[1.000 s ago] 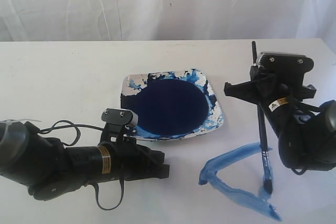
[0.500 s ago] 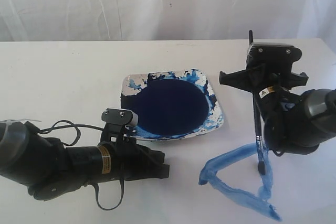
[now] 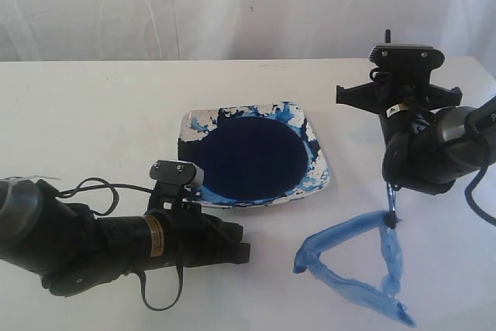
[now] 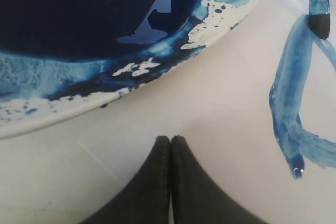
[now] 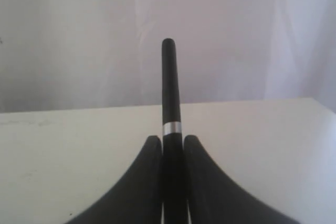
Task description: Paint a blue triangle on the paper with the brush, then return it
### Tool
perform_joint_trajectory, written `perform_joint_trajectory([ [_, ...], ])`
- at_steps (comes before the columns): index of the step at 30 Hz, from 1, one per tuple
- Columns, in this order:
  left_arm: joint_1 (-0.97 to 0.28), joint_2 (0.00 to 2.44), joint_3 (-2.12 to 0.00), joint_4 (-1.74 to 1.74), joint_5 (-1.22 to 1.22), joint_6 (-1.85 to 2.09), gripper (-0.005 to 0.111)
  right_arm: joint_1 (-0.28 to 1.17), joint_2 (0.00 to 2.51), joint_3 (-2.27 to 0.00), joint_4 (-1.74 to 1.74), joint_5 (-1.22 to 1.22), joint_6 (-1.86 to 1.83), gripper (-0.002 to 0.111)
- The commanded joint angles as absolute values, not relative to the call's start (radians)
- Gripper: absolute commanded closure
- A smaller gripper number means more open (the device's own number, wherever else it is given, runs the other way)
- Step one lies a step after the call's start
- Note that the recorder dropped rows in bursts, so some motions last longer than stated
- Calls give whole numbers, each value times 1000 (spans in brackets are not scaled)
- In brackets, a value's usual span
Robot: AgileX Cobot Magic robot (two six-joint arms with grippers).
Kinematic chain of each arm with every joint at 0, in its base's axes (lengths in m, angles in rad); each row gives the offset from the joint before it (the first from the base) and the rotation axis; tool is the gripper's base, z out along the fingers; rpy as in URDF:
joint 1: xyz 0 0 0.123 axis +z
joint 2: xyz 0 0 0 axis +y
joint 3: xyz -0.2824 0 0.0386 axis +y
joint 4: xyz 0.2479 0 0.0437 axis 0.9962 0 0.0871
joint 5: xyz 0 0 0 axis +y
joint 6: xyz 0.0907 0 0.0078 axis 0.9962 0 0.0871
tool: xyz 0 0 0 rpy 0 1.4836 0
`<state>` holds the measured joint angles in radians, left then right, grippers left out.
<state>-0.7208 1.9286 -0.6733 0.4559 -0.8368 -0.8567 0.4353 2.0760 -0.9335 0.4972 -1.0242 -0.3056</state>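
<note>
On the white paper [image 3: 93, 114] lies the blue triangle [image 3: 341, 232], an uneven outline at the front right. My right gripper [image 3: 390, 106] is shut on the black handle of the brush [image 3: 390, 205]. The brush stands nearly upright, with its dark tip touching the triangle's far right corner. In the right wrist view the fingers clamp the handle [image 5: 170, 93] at my right gripper [image 5: 171, 139]. My left gripper [image 3: 244, 242] is held above the paper in front of the dish, shut and empty. Its wrist view shows my left gripper [image 4: 170, 139], a triangle stroke [image 4: 289, 93] and the brush tip [image 4: 318, 3].
A square white paint dish [image 3: 318, 172] smeared with blue holds a round dark navy pool [image 3: 252, 156] in the middle of the table. A white draped cloth [image 3: 232, 5] hangs behind. The table's far edge runs just under the cloth.
My right gripper moved toward the back of the table, dragging the brush tip along the triangle's right side from the near corner to the far right corner. The left arm stayed still.
</note>
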Motion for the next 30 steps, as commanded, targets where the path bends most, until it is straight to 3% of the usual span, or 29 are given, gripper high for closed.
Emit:
perform_joint_trajectory([
  [1,-723,1921,-669,458,-818,-855,107,428,2076,-934,497,-937,-310,108],
  [30,-723,1921,-669,458,-818,-855,107,430,1994,-763,365,-869,-121,108],
])
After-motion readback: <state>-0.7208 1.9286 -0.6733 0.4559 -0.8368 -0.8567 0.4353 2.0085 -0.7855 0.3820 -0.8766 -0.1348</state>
